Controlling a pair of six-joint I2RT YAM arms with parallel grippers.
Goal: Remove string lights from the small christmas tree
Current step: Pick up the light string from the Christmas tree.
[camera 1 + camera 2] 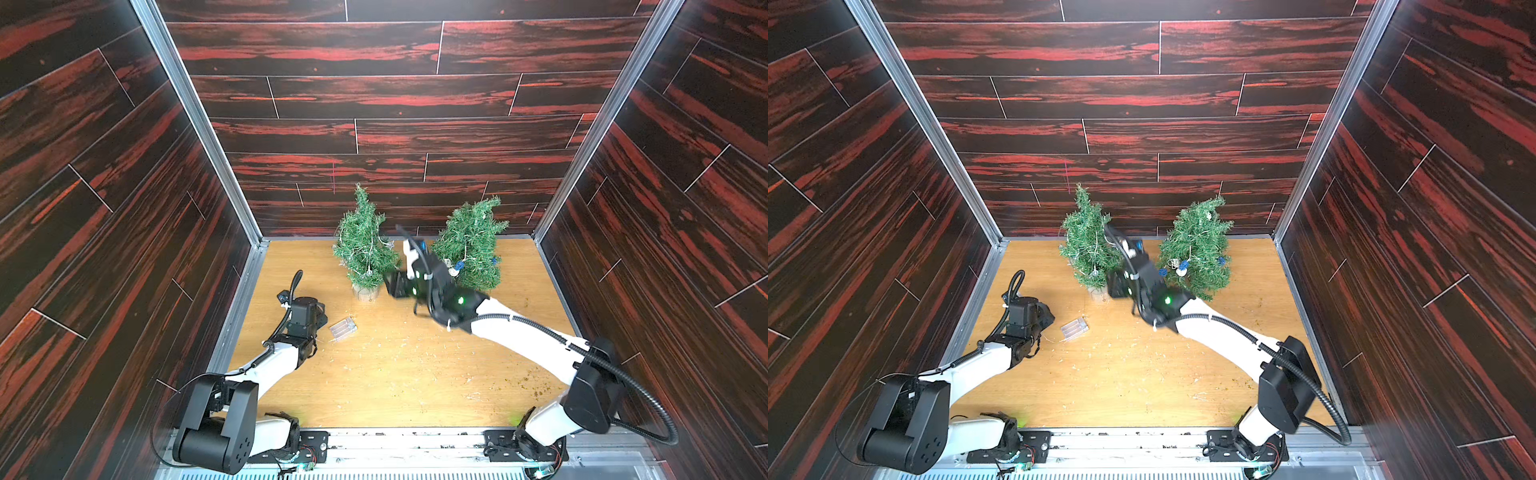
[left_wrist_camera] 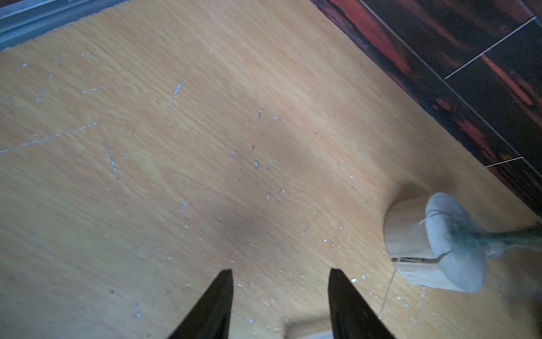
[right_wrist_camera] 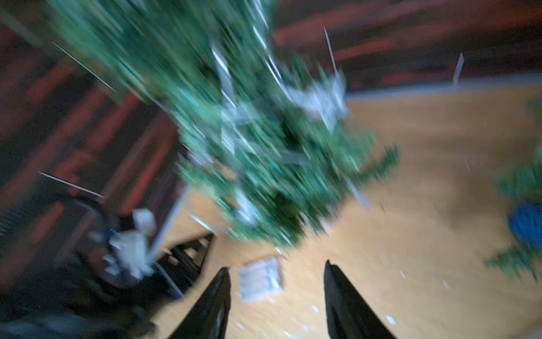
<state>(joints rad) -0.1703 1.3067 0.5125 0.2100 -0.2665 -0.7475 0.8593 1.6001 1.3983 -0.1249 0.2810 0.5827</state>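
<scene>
While both strands were wound on their trees, the removal step looked barely begun; the thin wire strand with silvery stars [image 1: 390, 244] draped the left small green tinsel tree [image 1: 361, 232], the strand with blue and white woven balls [image 1: 457, 266] hung on the right green tinsel tree [image 1: 473, 232]; one clear plastic battery box [image 1: 343, 328] lay on the pale wooden table [image 1: 415, 374] just beside the left gripper [image 2: 281, 273], whose jaws stood partly apart and empty; the right gripper [image 3: 277, 264] sat between the trees, well above the table by the left one, jaws likewise apart, nothing held; its wrist view was blurred. Judged next move: close on a wire loop and lift it clear without toppling the tree.
</scene>
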